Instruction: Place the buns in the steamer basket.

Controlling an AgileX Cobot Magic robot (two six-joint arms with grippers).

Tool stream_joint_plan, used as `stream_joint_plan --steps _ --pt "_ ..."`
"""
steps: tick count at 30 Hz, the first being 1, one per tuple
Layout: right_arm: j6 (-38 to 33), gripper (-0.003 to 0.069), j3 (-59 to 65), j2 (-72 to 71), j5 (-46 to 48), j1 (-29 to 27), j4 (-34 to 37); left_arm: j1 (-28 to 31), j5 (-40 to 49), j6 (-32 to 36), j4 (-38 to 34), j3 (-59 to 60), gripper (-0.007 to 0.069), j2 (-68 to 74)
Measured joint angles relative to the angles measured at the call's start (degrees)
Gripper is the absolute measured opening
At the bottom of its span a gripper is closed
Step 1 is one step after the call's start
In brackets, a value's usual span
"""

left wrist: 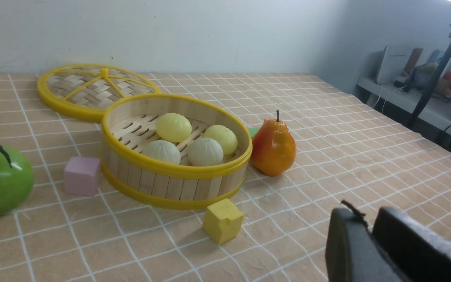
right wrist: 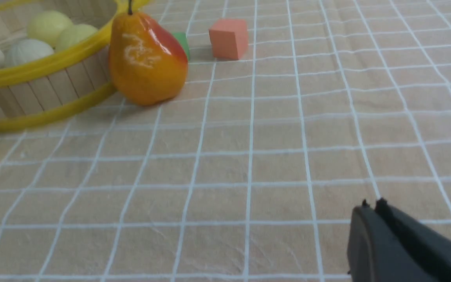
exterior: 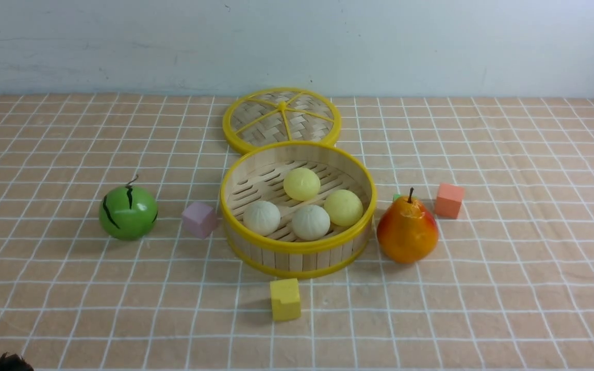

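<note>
The steamer basket [exterior: 297, 252] stands at the table's middle with its bamboo wall and yellow rims. Inside it lie two pale yellow buns [exterior: 301, 183] [exterior: 343, 207] and two off-white buns [exterior: 261, 217] [exterior: 310, 222]. The left wrist view shows the basket [left wrist: 170, 188] with the buns [left wrist: 173, 127] in it. My left gripper [left wrist: 368, 213] hangs high over the near table, its fingers nearly together and empty; only a dark tip of it [exterior: 5, 361] shows in the front view. My right gripper [right wrist: 370, 205] is shut and empty, near the table's front right, well short of the basket [right wrist: 33, 90].
The woven lid [exterior: 281, 118] lies flat behind the basket. A green watermelon ball [exterior: 128, 212] and a pink cube [exterior: 199, 219] sit to its left. A yellow cube [exterior: 285, 299] is in front. A pear [exterior: 407, 232], a small green cube [exterior: 396, 197] and an orange cube [exterior: 449, 200] are to its right.
</note>
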Motion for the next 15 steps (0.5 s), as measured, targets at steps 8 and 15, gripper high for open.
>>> stream_joint_plan --steps 8,15 --pt "0.14 0.0001 -0.12 -0.22 0.68 -0.43 -0.71 0.00 0.97 0.00 0.00 0.00 0.0092 -0.05" --pt "0.16 0.0008 -0.12 -0.22 0.68 -0.56 -0.71 0.00 1.86 0.00 0.00 0.00 0.0097 -0.05"
